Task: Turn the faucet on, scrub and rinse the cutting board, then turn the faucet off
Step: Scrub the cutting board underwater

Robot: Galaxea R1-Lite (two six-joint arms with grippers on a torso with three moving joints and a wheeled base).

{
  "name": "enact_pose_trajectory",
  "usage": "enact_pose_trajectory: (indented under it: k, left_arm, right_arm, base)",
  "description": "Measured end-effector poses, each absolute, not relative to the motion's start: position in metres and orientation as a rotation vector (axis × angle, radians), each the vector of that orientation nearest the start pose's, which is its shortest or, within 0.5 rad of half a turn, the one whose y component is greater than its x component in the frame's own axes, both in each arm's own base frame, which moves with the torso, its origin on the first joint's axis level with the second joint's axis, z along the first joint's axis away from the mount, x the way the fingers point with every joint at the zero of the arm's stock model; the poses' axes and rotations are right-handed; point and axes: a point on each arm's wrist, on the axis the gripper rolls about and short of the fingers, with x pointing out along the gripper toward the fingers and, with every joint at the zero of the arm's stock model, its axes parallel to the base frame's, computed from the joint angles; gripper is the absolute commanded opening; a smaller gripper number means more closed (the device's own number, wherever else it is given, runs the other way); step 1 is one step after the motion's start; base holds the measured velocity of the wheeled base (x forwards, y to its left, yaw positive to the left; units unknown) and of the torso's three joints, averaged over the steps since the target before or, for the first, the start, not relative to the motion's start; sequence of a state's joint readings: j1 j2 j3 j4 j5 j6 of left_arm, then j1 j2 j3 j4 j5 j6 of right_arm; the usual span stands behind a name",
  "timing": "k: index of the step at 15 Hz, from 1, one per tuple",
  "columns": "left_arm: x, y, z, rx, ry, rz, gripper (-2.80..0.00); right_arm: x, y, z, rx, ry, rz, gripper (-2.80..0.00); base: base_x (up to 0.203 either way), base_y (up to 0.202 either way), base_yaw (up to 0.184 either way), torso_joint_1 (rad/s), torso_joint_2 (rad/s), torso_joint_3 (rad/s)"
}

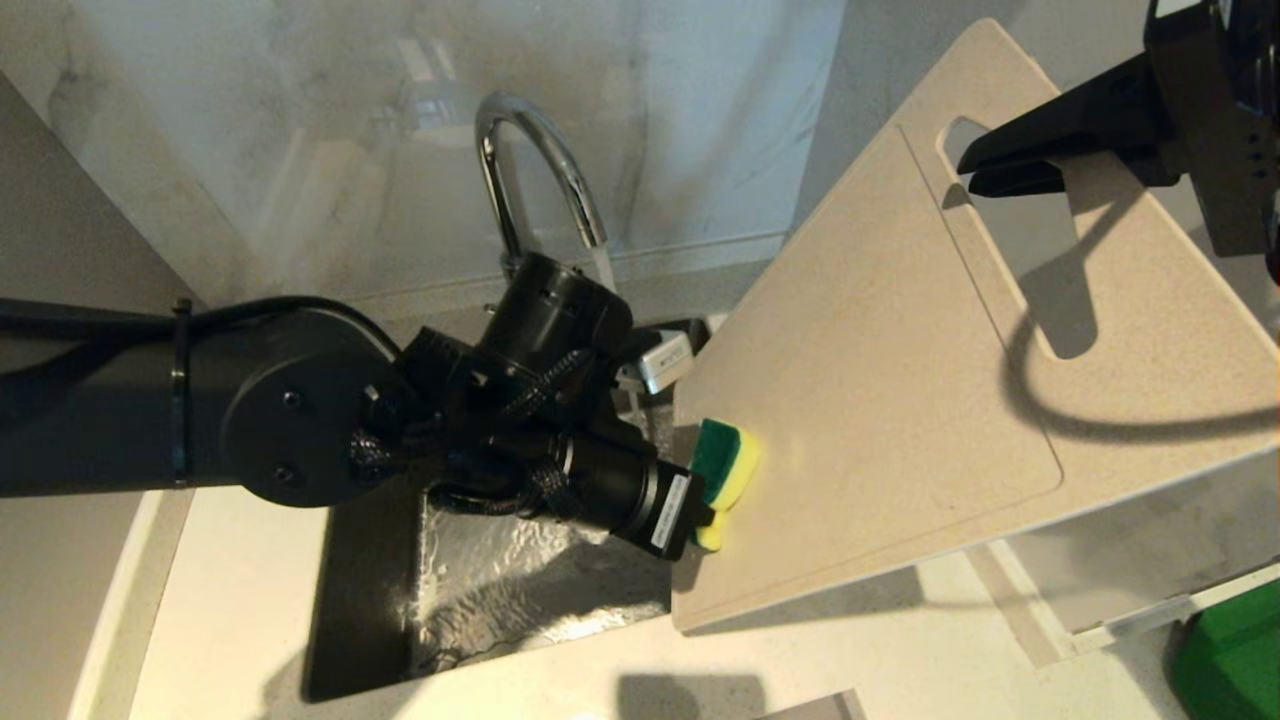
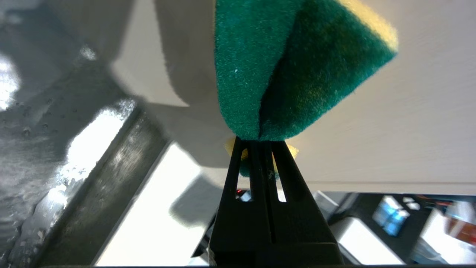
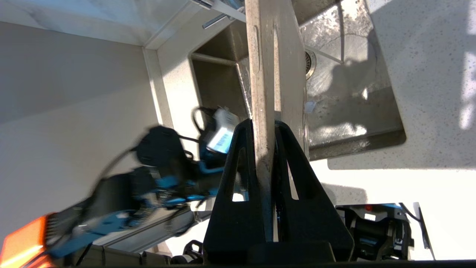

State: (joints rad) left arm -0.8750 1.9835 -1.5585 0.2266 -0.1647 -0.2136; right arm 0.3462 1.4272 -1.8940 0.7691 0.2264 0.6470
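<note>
The cream cutting board is held tilted over the sink's right side, handle slot uppermost. My right gripper is shut on its upper edge beside the slot; in the right wrist view the jaws clamp the board edge-on. My left gripper is shut on a green-and-yellow sponge, which presses against the board's lower left corner. In the left wrist view the pinched sponge bulges beyond the fingertips against the board. The chrome faucet arches behind my left arm; a thin stream falls from it.
The steel sink below is wet and rippling, with its drain under the board. A pale speckled counter surrounds it. A green object sits at the counter's near right. The wall stands close behind the faucet.
</note>
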Motion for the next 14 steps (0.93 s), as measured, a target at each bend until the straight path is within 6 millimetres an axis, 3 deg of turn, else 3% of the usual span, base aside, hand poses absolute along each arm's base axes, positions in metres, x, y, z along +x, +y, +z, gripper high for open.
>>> enact_pose_trajectory:
  k: [5,8,10,14]
  left_arm:
    - [0.251,-0.279,0.16,0.058,0.788,-0.848,-2.8]
    - [0.249,-0.266,0.158,0.046,0.772,-0.832,-2.8]
    - [0.244,-0.26,0.179,0.027,0.724,-0.841,-2.8]
    - [0.242,-0.26,0.253,-0.018,0.601,-0.873,-2.8]
  right_arm:
    - [0.164,0.065,0.413,0.611,0.479,0.453,-2.8]
    - [0.164,0.065,0.413,0.611,0.48,0.454,-2.8]
    - [0.162,0.064,0.413,0.611,0.479,0.454,-2.8]
    - [0.159,0.063,0.413,0.612,0.482,0.453,-2.8]
  base:
    - [0.0,0.0,0.0,0.0,0.0,0.0]
    - [0.0,0.0,0.0,0.0,0.0,0.0]
    - [0.0,0.0,0.0,0.0,0.0,0.0]
    - [0.0,0.0,0.0,0.0,0.0,0.0]
